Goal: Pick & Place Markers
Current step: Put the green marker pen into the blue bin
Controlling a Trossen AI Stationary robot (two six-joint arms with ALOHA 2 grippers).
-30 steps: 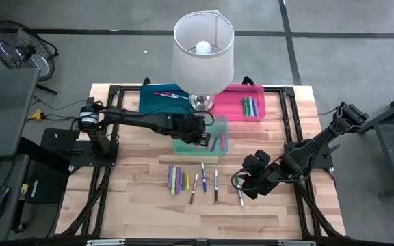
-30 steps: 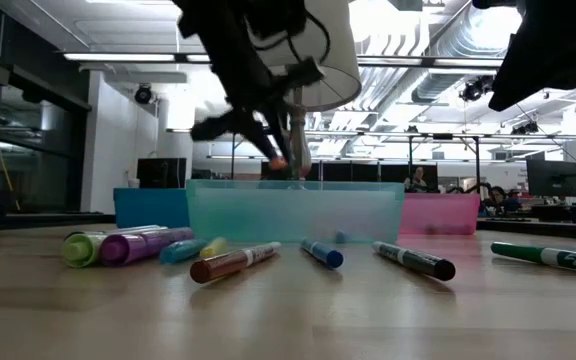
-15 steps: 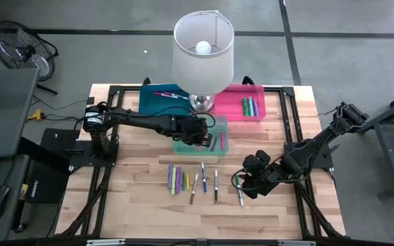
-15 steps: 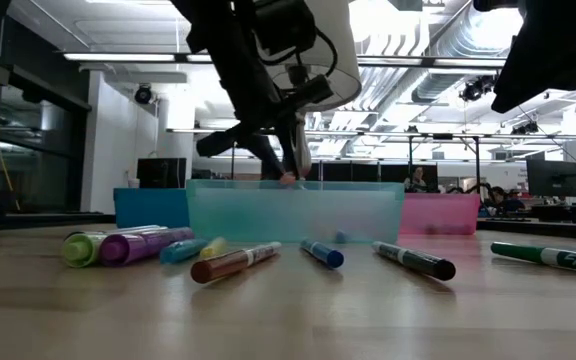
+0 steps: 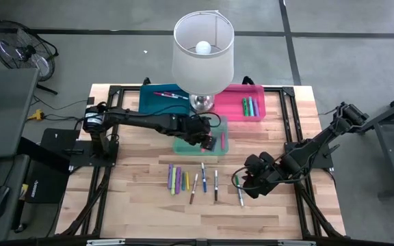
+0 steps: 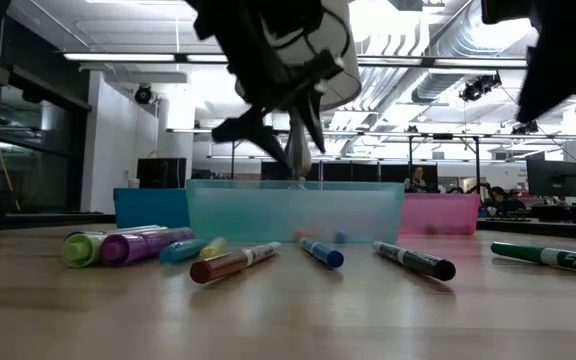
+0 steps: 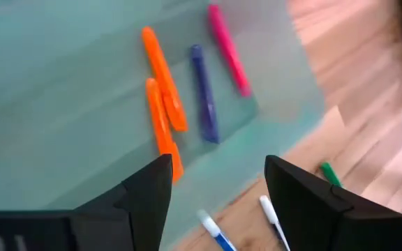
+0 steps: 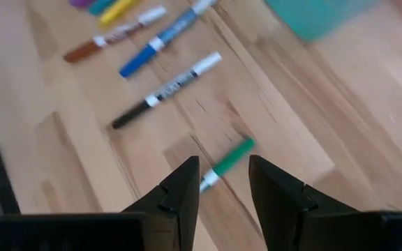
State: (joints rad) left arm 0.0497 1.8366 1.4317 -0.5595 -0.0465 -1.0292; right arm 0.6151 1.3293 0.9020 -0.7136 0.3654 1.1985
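Two pairs of fingers are in play, and both stand apart with nothing between them. The right gripper (image 8: 222, 183) hangs low over the bench (image 5: 135, 191), and its wrist view shows the green marker (image 8: 229, 159) lying just ahead of the gap, slanted across the line of the fingers and not yet between them. Seen from above, this marker (image 5: 240, 197) sits alone, just beside the right gripper (image 5: 250, 186) and well apart from the others.

Treat each marker as light, stiff and smooth. A round barrel can roll on the wood or slip out of a skewed pinch, so take hold at mid-barrel with the fingers square across its length.

The left gripper (image 7: 218, 192) hovers over the teal bin (image 5: 180, 146), fingers spread. Two orange markers (image 7: 162, 111), a purple one (image 7: 202, 90) and a pink one (image 7: 227, 47) lie flat in the bin below it, none of them touched.

Farther out, a row of markers (image 5: 191, 180) lies on the bench between the bin and the near edge. More rest in the pink bin (image 5: 232, 111) and the blue bin (image 5: 154, 104), either side of the lamp (image 5: 202, 48).
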